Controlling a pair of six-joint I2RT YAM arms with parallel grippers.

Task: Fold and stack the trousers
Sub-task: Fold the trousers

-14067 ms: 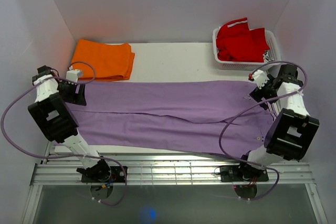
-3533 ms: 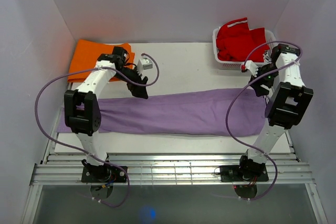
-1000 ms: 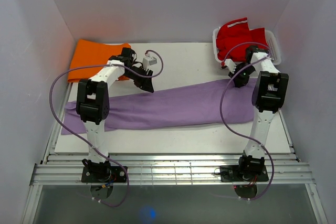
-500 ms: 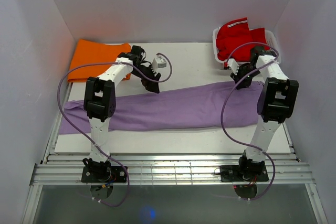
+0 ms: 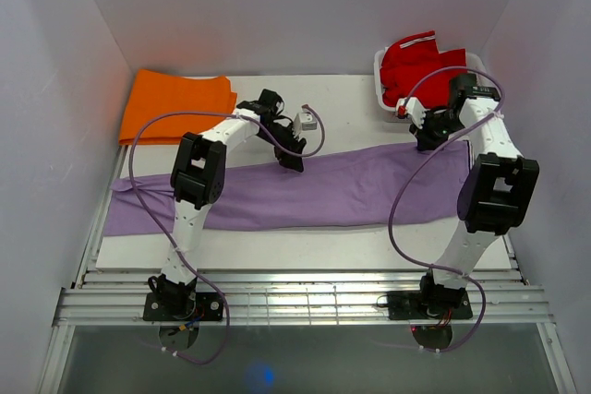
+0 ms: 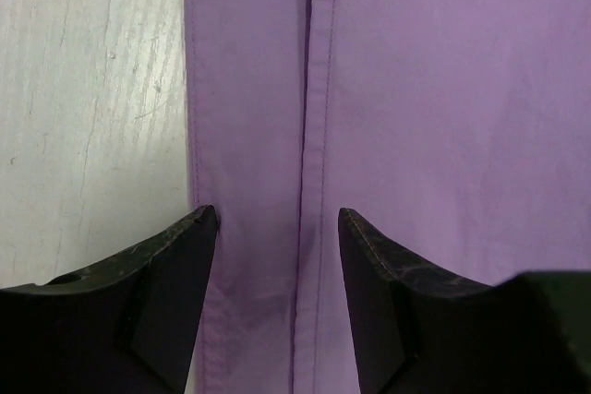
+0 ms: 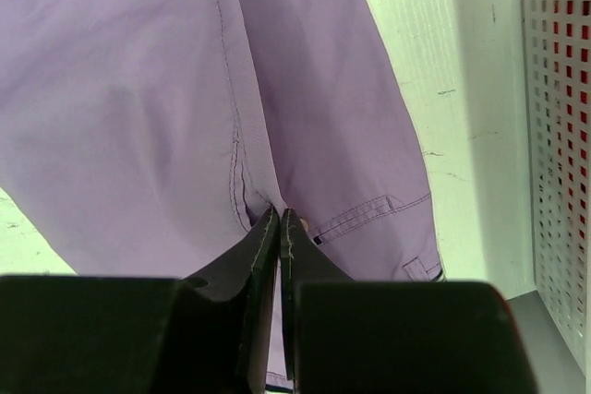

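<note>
The lilac trousers [image 5: 323,193] lie folded lengthwise in a long band across the white table [image 5: 351,108], waist end at the right. My left gripper [image 5: 293,161] hovers open over the band's far edge near its middle. In the left wrist view its gripper [image 6: 275,219] straddles a seam of the trousers [image 6: 416,89], with nothing pinched between the fingers. My right gripper [image 5: 427,140] sits at the waist end. In the right wrist view, that gripper [image 7: 279,214] is shut on a pinch of the trousers [image 7: 120,89] beside a stitched pocket.
A folded orange garment [image 5: 175,108] lies at the back left. A white basket [image 5: 379,80] holding a red garment [image 5: 420,66] stands at the back right, just behind my right gripper, and its perforated wall [image 7: 559,136] shows in the right wrist view. Bare tabletop [image 6: 92,89] borders the trousers' edge.
My left gripper has slid right along the trousers' far edge and closed partway. The right gripper, now shut, has moved slightly left and toward the back.
</note>
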